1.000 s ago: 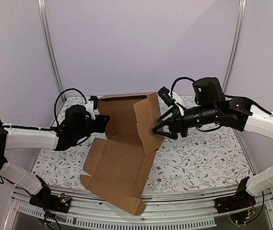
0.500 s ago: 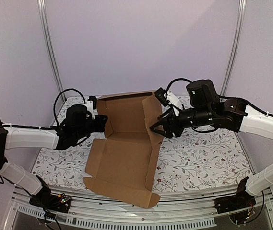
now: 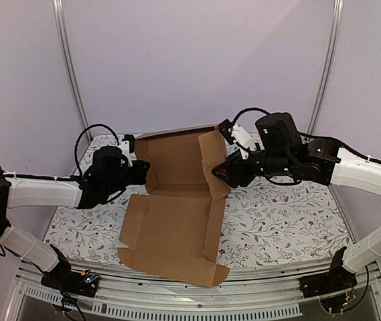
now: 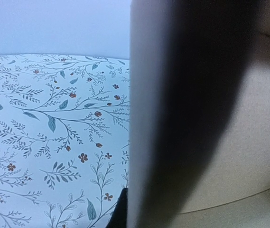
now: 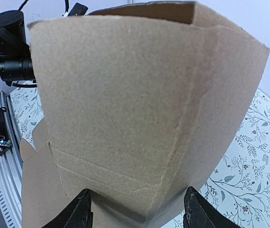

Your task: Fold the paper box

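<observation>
The paper box [image 3: 171, 221] is a brown cardboard sheet, partly folded. Its back panel [image 3: 175, 155] stands upright and its front lies flat, overhanging the near table edge. My left gripper [image 3: 142, 175] is at the left side flap; in the left wrist view the flap's edge [image 4: 149, 118] runs down the middle, with one black fingertip [image 4: 120, 212] tight against it and the other hidden. My right gripper [image 3: 222, 172] is open and presses against the outside of the raised right flap [image 3: 213, 167]. That flap [image 5: 125, 104] fills the right wrist view between the spread fingers [image 5: 80, 212].
The table wears a white cloth with a floral print [image 3: 277, 221]. Metal frame posts [image 3: 66, 67] stand at the back left and back right, with a plain wall behind. The cable-clad arm bases [image 3: 76, 281] sit at the near edge.
My right gripper moved back, pushing the right flap more upright. The front of the sheet settled flatter and swung to the right. The left arm stayed put.
</observation>
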You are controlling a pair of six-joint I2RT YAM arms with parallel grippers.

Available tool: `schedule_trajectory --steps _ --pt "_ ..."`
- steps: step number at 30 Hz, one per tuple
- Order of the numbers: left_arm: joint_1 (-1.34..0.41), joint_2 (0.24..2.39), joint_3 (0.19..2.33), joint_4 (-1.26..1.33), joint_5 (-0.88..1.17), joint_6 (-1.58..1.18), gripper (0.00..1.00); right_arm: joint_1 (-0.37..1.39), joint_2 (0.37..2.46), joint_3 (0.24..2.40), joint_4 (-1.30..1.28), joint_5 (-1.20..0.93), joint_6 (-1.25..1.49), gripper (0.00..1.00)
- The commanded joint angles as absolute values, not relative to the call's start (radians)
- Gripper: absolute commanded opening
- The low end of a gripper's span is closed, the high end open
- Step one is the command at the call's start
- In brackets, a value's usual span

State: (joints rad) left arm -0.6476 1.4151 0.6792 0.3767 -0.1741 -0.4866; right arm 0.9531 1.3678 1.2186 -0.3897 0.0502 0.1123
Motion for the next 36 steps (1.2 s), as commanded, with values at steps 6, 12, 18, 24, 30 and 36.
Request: schedule_trajectory --steps 6,12,18,24,30,36 --pt "-0.663 1.398 0.704 0.373 -0.147 -0.497 0.00 0.960 1.436 1.264 -0.355 0.185 0.168 0.64" --pt "-0.670 1.398 0.709 0.364 -0.153 -0.496 0.00 0.975 1.476 1.282 -0.339 0.247 0.191 0.60" --pt "-0.677 1.396 0.715 0.360 -0.158 -0.498 0.00 0.995 1.513 1.291 -0.328 0.324 0.194 0.59" --pt "-0.697 1.395 0.721 0.349 -0.193 -0.495 0.00 1.010 1.547 1.298 -0.308 0.407 0.224 0.56" --pt "-0.705 1.392 0.714 0.346 -0.248 -0.512 0.00 1.021 1.572 1.293 -0.279 0.465 0.239 0.55" --pt "-0.729 1.387 0.695 0.356 -0.333 -0.526 0.00 1.035 1.588 1.247 -0.228 0.568 0.248 0.55"
